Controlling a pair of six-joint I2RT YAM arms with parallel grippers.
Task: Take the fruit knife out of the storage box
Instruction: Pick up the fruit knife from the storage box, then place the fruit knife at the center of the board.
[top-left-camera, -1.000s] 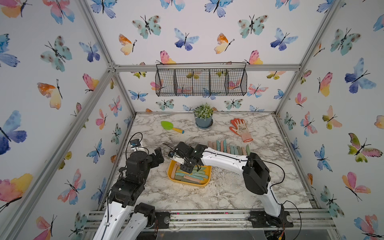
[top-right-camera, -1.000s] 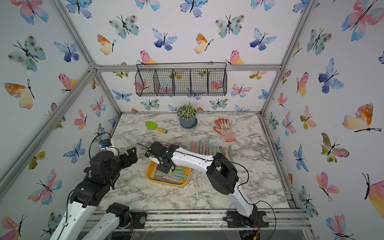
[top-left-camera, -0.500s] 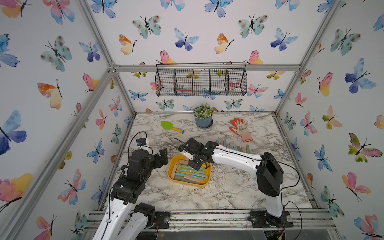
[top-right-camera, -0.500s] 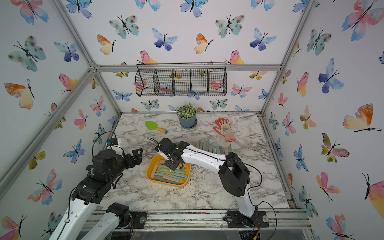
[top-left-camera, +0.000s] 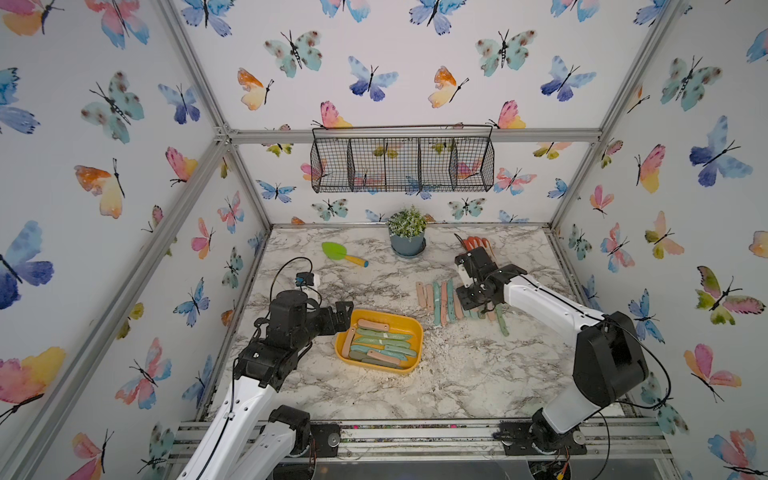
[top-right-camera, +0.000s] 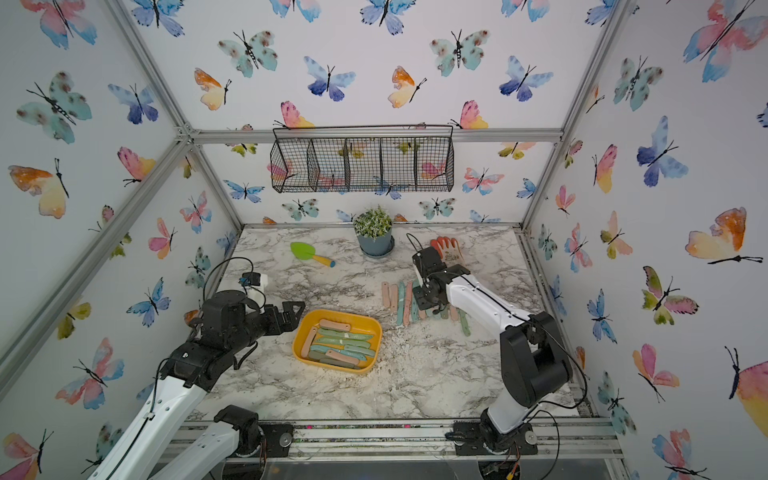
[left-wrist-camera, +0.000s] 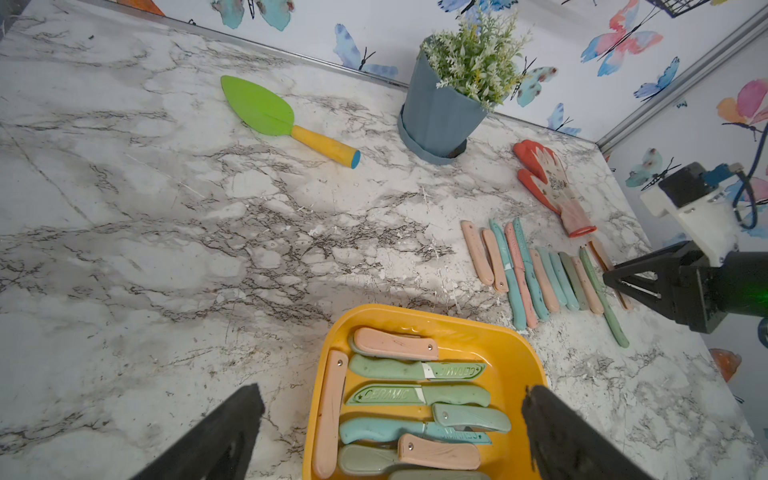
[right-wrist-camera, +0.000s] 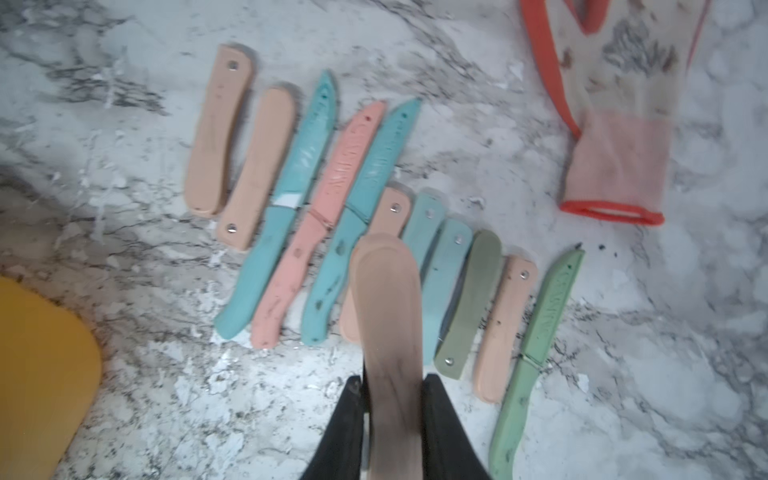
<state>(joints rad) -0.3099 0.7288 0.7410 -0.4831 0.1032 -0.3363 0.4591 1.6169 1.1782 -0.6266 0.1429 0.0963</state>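
At the near edge, a metal rail bounds the marble tabletop (top-left-camera: 457, 382), and a band of bare, grit-speckled surface runs from it to the storage box (top-left-camera: 395, 316). The box is a shallow yellow-orange tub with rounded corners, left of centre and well apart from both side walls. It holds a layer of sheathed and folded knives (left-wrist-camera: 415, 395) in peach, green and teal.

The left gripper (left-wrist-camera: 395, 392) hovers just beside the box's left end. Its fingers (left-wrist-camera: 224, 436) are spread wide with nothing between them. They do not touch the rim.

Farther back and to the right, a row of knives (right-wrist-camera: 316, 216) lies side by side on the tabletop, with open marble between it and the box. The right gripper (right-wrist-camera: 392, 379) hangs over the middle of this row, its fingers (right-wrist-camera: 345, 424) pinched onto the fruit knife (right-wrist-camera: 388, 299). That knife is out of the box and held above the row. It is a folded one with a peach-pink handle and a rounded end, smudged dark near the grip.

Just beyond the row lies an orange-and-pink glove (left-wrist-camera: 548, 183). A blue plant pot (top-left-camera: 407, 241) and a green trowel (top-left-camera: 343, 253) lie near the back wall, with a black wire basket (top-left-camera: 401, 164) hanging above.
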